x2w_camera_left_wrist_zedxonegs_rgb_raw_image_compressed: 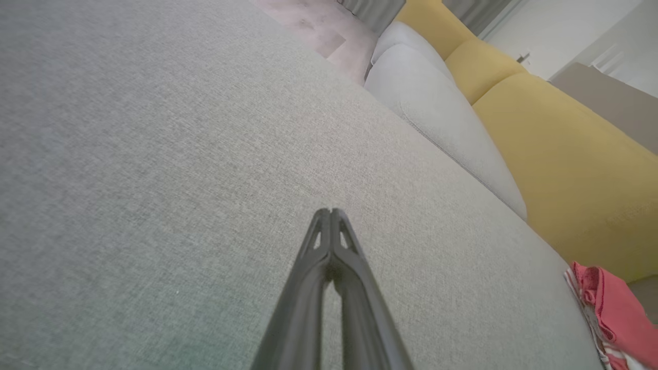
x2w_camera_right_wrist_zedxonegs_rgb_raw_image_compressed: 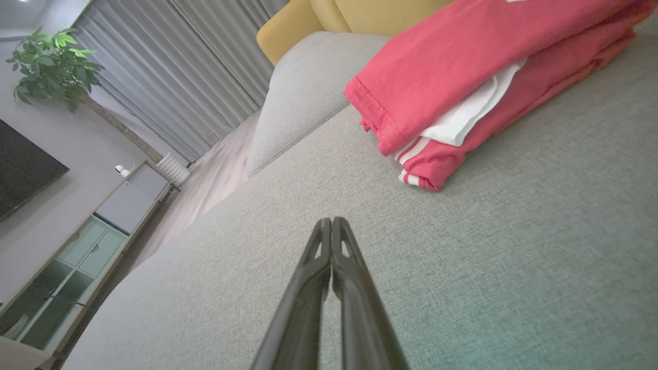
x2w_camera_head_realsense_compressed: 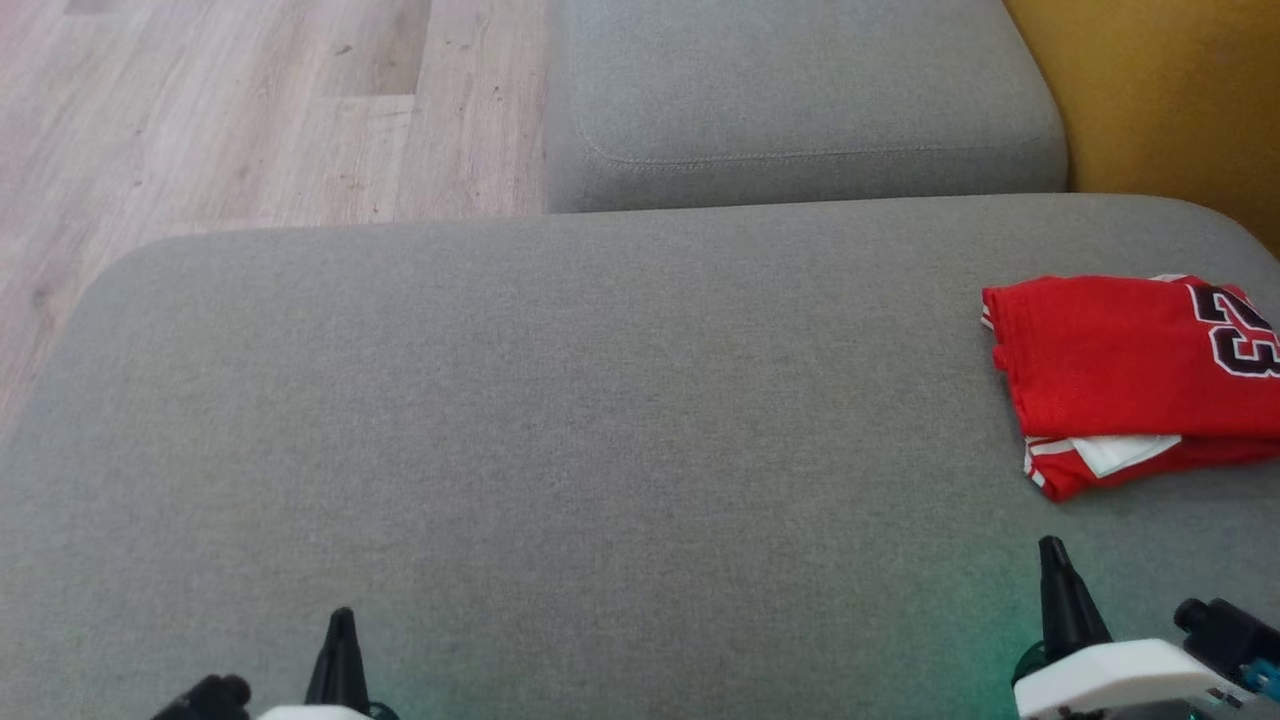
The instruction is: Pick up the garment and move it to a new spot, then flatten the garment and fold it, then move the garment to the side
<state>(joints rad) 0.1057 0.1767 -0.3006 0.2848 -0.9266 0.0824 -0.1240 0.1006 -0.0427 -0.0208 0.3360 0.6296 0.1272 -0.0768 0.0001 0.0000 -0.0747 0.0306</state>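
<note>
The garment (x2w_camera_head_realsense_compressed: 1120, 375) is a red jersey with white trim and a dark number, lying folded at the right side of the grey sofa seat (x2w_camera_head_realsense_compressed: 600, 450). It also appears at the upper right of the right wrist view, garment (x2w_camera_right_wrist_zedxonegs_rgb_raw_image_compressed: 462, 67), and at the lower right edge of the left wrist view, garment (x2w_camera_left_wrist_zedxonegs_rgb_raw_image_compressed: 611, 313). My right gripper (x2w_camera_head_realsense_compressed: 1052, 550) is shut and empty, a short way in front of the garment. My left gripper (x2w_camera_head_realsense_compressed: 341, 615) is shut and empty at the lower left, far from it. Both grippers' fingers (x2w_camera_left_wrist_zedxonegs_rgb_raw_image_compressed: 331, 241) (x2w_camera_right_wrist_zedxonegs_rgb_raw_image_compressed: 331, 246) press together above bare cushion.
A second grey cushion (x2w_camera_head_realsense_compressed: 800, 100) lies behind the seat, with a yellow sofa part (x2w_camera_head_realsense_compressed: 1170, 90) at the far right. Wooden floor (x2w_camera_head_realsense_compressed: 230, 110) runs past the seat's left and back edge. A plant (x2w_camera_right_wrist_zedxonegs_rgb_raw_image_compressed: 51, 67), curtains (x2w_camera_right_wrist_zedxonegs_rgb_raw_image_compressed: 169, 77) and a cabinet (x2w_camera_right_wrist_zedxonegs_rgb_raw_image_compressed: 103, 226) stand beyond.
</note>
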